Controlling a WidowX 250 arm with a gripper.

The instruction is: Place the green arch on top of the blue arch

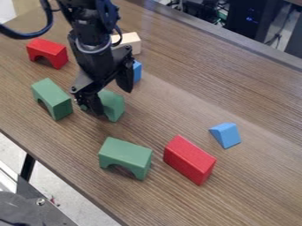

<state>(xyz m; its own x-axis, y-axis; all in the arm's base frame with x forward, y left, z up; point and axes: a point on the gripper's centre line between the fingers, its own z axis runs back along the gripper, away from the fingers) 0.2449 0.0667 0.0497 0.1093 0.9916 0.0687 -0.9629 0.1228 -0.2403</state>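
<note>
The black gripper (111, 99) hangs over the left-centre of the table, its two fingers spread apart. Just below it is a green block (113, 105), partly covered by the near finger; whether it touches the finger I cannot tell. One green arch (53, 97) stands to the left of the gripper, and another green arch (126, 156) stands nearer the front. Behind the far finger a blue block (137, 71) is mostly hidden, so its full shape cannot be made out.
A red arch (47, 52) is at the upper left of the wooden table (194, 92). Behind the gripper lies a pale wood block (131, 43). A red block (189, 160) stands right of the front green arch, with a blue wedge (226, 134) farther right.
</note>
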